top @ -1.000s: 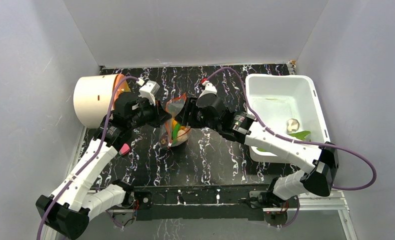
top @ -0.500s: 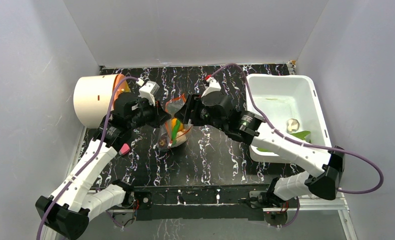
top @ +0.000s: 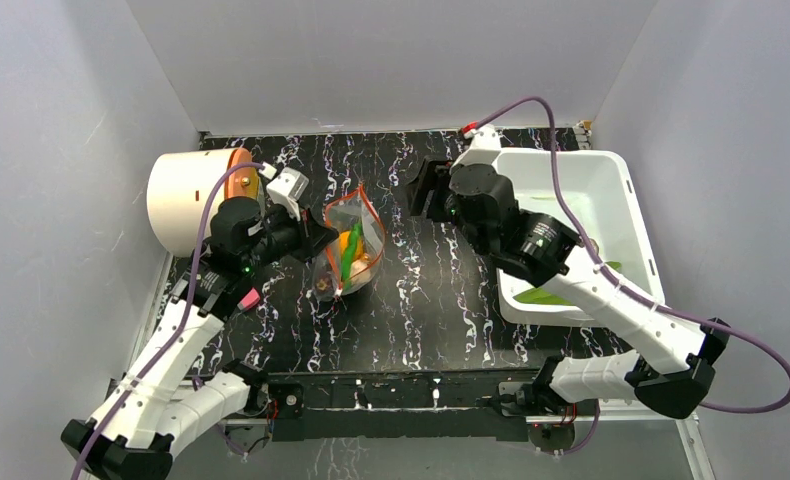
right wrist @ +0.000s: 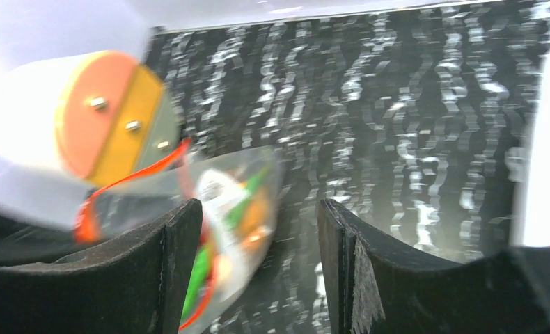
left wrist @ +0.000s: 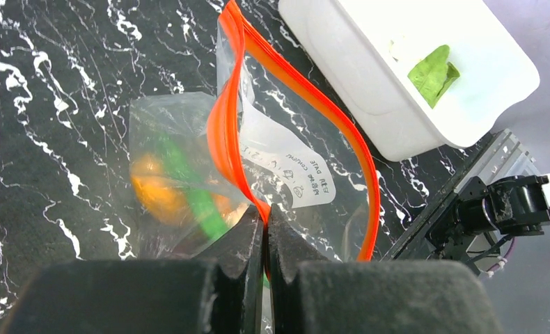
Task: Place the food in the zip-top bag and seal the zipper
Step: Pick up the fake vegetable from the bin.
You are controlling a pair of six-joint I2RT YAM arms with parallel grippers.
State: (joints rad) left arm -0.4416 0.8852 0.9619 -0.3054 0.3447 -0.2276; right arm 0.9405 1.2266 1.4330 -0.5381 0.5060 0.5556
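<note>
The clear zip-top bag stands on the black marbled table, its mouth gaping. My left gripper is shut on the orange-red zipper at the left side of the mouth. Inside the bag lie an orange round fruit and a slim green pepper; a white label shows on its wall. My right gripper hovers open to the right of the bag, apart from it, with nothing between its fingers. The right wrist view is blurred, with the bag ahead of the jaws.
A white bin stands at the right with a green piece of food inside, partly hidden by the right arm. A cream cylinder with an orange rim lies at the back left, close to my left arm.
My right gripper has pulled away from the bag's mouth, moving right and toward the back, and opened wider. The left gripper has kept its hold, and the bag's mouth now gapes wider.
</note>
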